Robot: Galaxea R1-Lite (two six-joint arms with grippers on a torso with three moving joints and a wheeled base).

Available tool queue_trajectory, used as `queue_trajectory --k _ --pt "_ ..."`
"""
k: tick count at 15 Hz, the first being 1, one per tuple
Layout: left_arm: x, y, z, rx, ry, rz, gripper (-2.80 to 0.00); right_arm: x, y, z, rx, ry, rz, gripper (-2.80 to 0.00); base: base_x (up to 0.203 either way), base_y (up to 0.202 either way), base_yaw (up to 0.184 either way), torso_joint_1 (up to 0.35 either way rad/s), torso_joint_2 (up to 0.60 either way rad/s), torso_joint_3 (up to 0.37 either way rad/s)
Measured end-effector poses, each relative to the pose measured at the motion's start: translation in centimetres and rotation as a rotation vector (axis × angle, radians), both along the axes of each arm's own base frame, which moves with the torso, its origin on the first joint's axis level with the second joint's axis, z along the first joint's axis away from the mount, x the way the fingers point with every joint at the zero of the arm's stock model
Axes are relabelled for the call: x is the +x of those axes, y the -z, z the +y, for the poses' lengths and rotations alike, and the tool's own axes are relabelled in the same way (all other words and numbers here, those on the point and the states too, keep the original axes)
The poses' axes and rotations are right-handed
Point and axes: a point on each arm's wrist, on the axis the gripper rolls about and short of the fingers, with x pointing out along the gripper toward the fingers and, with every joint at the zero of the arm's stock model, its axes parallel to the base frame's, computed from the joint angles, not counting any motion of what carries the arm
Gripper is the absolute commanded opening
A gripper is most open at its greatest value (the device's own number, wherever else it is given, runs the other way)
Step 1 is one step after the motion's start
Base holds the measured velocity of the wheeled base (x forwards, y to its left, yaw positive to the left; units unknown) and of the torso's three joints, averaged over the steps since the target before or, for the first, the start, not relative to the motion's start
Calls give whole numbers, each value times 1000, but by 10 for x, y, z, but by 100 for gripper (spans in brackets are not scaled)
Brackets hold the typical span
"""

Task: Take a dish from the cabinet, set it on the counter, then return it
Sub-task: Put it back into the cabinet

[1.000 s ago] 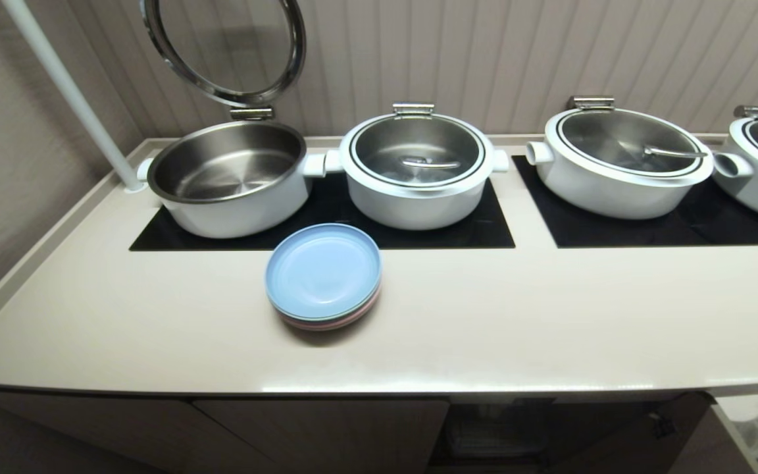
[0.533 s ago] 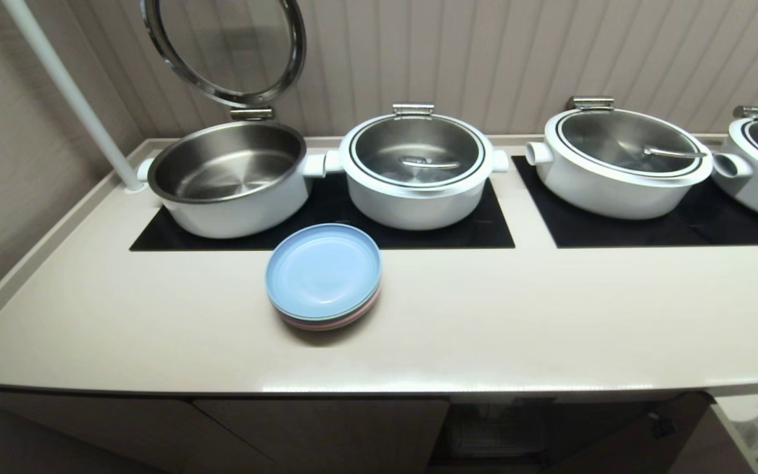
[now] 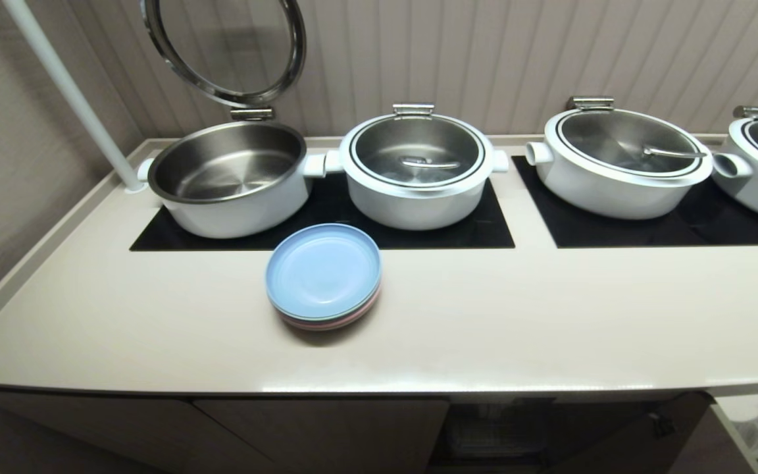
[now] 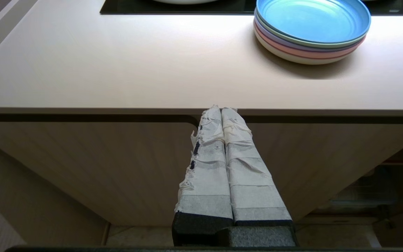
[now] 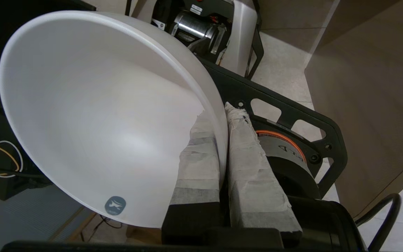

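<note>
**Bowl held low, not yet set on the worktop**

The bowl (image 5: pixel 93 115) is gripped by the right pincer (image 5: pixel 222 115): its rim is pinched between the 2 taped fingers (image 5: pixel 201 164), 1 inside the wall and 1 outside. In the right wrist view the bowl is seen tipped, with the floor and the robot's base behind it, so it is judged to be below the worktop (image 3: pixel 550 322) and clear of the cabinet (image 3: pixel 326 428). Neither arm is seen in the head view.

The left pincer (image 4: pixel 221 112) is parked in front of the cabinet, just under the worktop edge, its fingers pressed together and holding nothing.

On the worktop, a stack of plates (image 3: pixel 324 273) lies just in front of the hob (image 3: pixel 478 234), on which 2 pots (image 3: pixel 231 178) stand.

The step in hand is judged to be the carry from cabinet to worktop. The next move calls for the bowl to be raised past the worktop edge, levelled, and lowered onto bare surface beside the plates, well apart from them.
</note>
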Motion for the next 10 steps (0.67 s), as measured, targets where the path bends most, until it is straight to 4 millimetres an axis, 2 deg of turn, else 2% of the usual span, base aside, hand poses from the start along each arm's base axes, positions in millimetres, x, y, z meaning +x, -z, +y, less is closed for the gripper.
queue_trajectory --k 10 --pt "0 0 0 0 0 0 -280 0 -4 0 -17 9 5 -280 0 0 0 0 0 0"
